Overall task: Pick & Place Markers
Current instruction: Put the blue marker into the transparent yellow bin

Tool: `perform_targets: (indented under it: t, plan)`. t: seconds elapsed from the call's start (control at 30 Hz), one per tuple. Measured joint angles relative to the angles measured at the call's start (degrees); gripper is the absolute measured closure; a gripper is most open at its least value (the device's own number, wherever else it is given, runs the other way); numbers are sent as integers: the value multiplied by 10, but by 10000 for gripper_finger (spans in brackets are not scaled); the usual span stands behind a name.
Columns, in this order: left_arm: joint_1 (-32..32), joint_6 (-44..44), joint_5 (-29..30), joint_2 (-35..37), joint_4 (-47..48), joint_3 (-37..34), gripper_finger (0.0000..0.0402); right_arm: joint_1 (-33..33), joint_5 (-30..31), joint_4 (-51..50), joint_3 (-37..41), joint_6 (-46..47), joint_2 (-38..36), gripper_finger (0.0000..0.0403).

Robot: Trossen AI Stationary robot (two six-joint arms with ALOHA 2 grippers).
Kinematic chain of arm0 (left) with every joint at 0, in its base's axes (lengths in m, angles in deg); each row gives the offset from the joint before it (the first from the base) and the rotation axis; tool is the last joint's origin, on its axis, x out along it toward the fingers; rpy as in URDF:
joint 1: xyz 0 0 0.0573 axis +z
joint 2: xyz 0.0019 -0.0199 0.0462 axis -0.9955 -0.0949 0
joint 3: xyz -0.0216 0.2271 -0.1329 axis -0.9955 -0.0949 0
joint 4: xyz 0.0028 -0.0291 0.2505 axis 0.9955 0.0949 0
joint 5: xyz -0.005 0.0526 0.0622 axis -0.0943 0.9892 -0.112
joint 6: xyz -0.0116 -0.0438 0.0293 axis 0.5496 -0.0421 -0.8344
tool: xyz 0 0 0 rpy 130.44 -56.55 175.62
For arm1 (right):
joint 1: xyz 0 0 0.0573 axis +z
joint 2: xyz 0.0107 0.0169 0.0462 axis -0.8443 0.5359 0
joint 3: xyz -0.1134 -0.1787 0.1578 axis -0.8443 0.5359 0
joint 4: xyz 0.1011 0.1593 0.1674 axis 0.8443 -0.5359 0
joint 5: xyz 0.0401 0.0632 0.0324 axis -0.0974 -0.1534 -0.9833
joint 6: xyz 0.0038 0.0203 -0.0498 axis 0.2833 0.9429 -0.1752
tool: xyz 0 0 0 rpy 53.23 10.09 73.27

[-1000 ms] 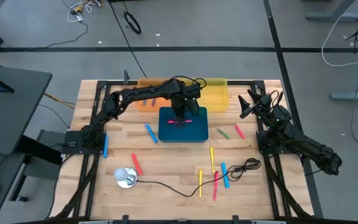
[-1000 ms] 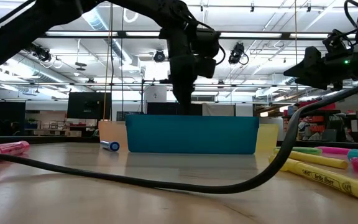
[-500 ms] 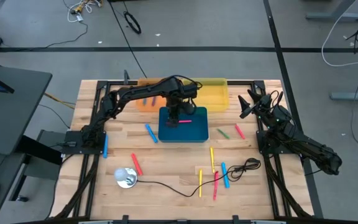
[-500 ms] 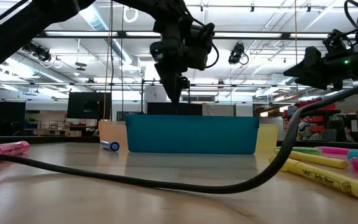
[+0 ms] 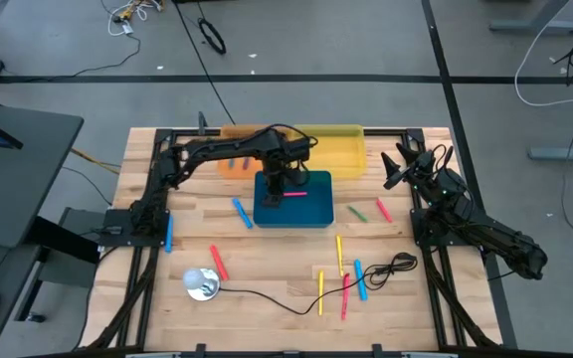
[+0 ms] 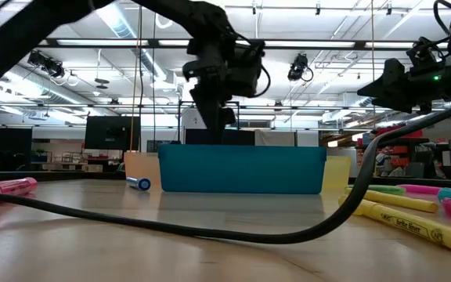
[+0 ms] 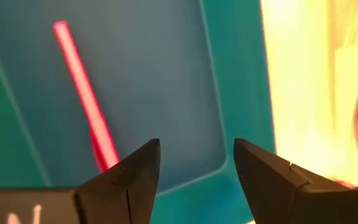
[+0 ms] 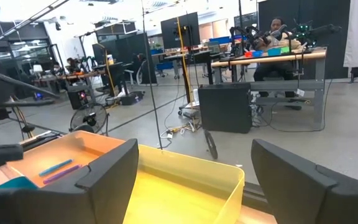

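Observation:
A pink marker (image 5: pixel 293 194) lies flat on the floor of the blue bin (image 5: pixel 318 214), also seen in the left wrist view as the pink marker (image 7: pixel 82 102). My left gripper (image 5: pixel 276 182) hangs open over the bin's left part, pointing steeply down, with nothing between its fingers (image 7: pixel 129 180). Several more markers lie on the wooden table: a blue marker (image 5: pixel 241 212), a red marker (image 5: pixel 218 264), a green marker (image 5: pixel 357 212) and a yellow marker (image 5: pixel 339 254). My right gripper (image 5: pixel 396 164) waits open at the table's right edge, level, holding nothing.
An orange bin (image 5: pixel 229 161) with a blue and a purple marker (image 8: pixel 56 167) and a yellow bin (image 5: pixel 344 149) stand behind the blue bin. A black cable (image 5: pixel 296 303) runs across the near table from a round silver thing (image 5: pixel 202 283). Bare wood lies near left.
My left gripper has shifted a little toward the table's left over the blue bin and rolled about its wrist, staying open. The pink marker lies still on the bin floor.

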Motion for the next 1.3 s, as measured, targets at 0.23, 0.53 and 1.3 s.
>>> perform_targets:
  t: [0.23,0.53,1.3]
  plan:
    - [-5,-77,81,89,-41,-126,191,0,0,0,0,0,0,89]
    - [5,-160,111,195,-91,-234,191,0,0,0,0,0,0,89]
    - [13,-390,178,296,-118,-393,191,0,0,0,0,0,0,89]
